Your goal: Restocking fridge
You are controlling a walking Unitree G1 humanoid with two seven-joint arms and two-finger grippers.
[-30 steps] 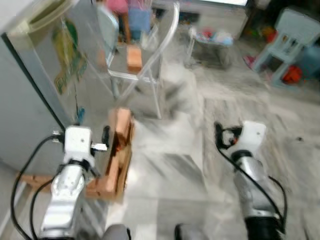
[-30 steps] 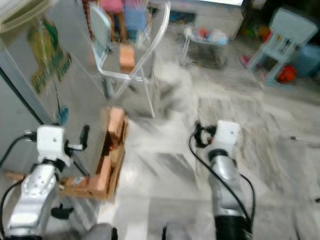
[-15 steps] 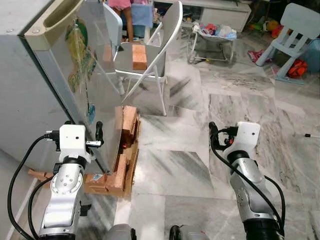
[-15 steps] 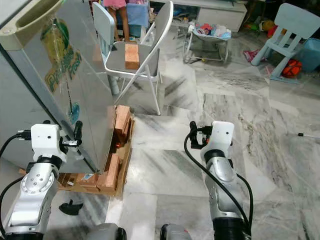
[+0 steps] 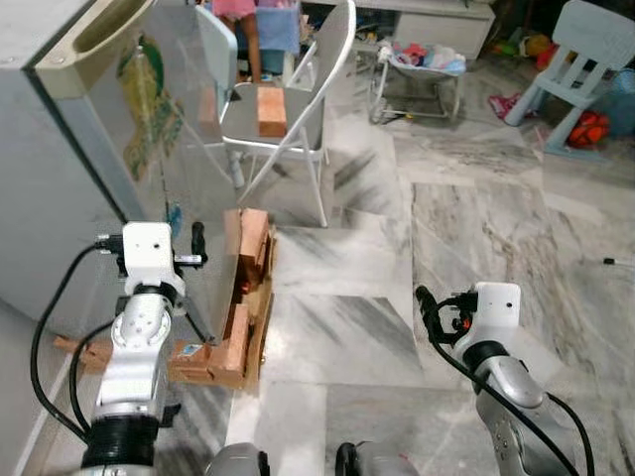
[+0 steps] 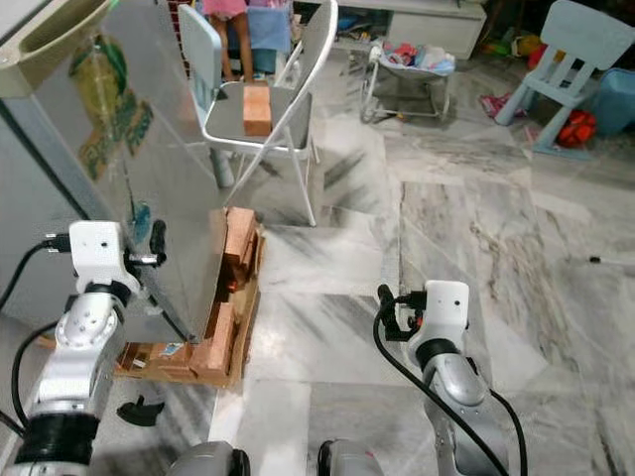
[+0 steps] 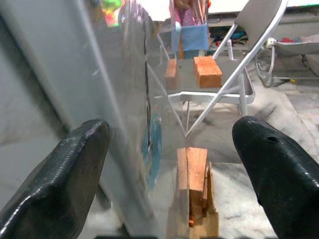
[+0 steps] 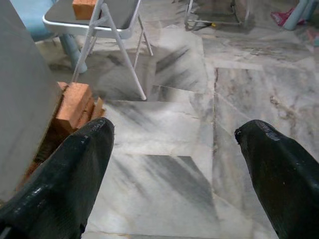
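beside fridge | left gripper spread at its edge | right gripper spread, low | fridge top cut off

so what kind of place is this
Most likely a lived-in family home: a silver fridge stands on a marble floor, with a folding chair beside it and a child's blue plastic chair among toys behind.

A lived-in home: fridge; folding chair; child's blue chair; marble floor.

fridge wall blocks left; bricks, chair ahead; marble floor open right
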